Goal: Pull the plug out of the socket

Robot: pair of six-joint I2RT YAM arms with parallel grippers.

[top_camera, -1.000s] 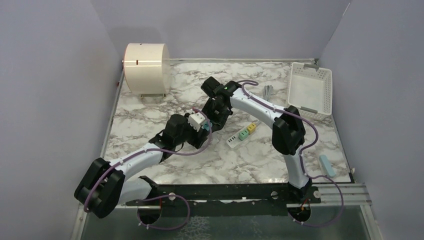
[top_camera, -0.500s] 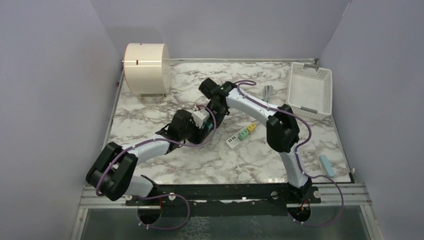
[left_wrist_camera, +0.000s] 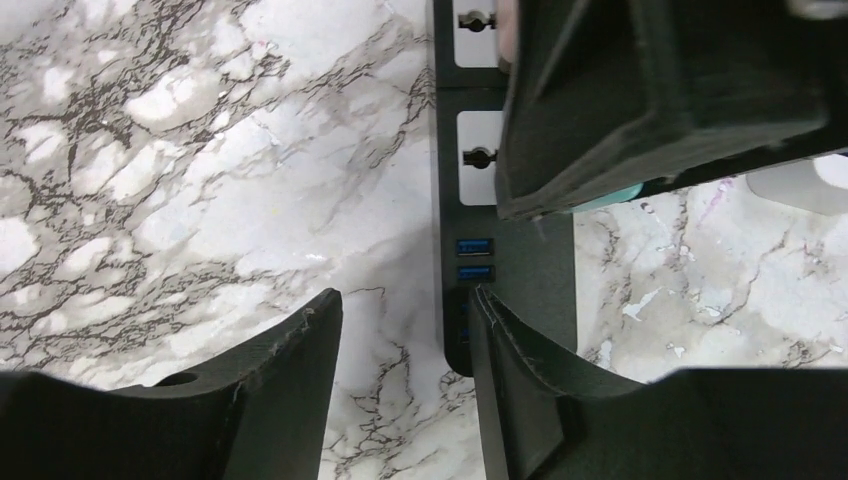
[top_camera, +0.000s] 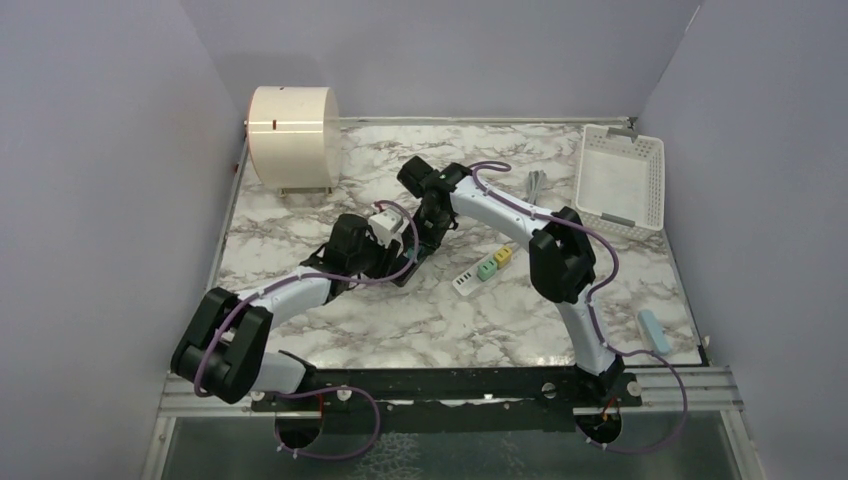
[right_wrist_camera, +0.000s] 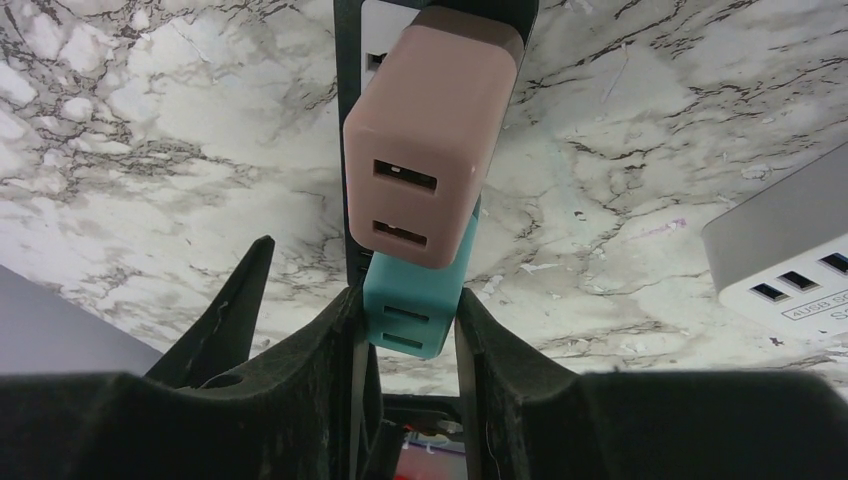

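Black fingers (right_wrist_camera: 320,370) of my right gripper (right_wrist_camera: 408,297) pinch the teal plug (right_wrist_camera: 410,318) at lower centre of the wrist view. It sits on the black power strip (left_wrist_camera: 520,270), just below a pink plug (right_wrist_camera: 430,150). My left gripper (left_wrist_camera: 405,310) stands open, one finger over the strip's end, above the marble table (left_wrist_camera: 200,150).

place: robot lab test cell | evidence: plain partition walls (top_camera: 100,150), marble-print table (top_camera: 280,230), robot mounting rail (top_camera: 450,384)
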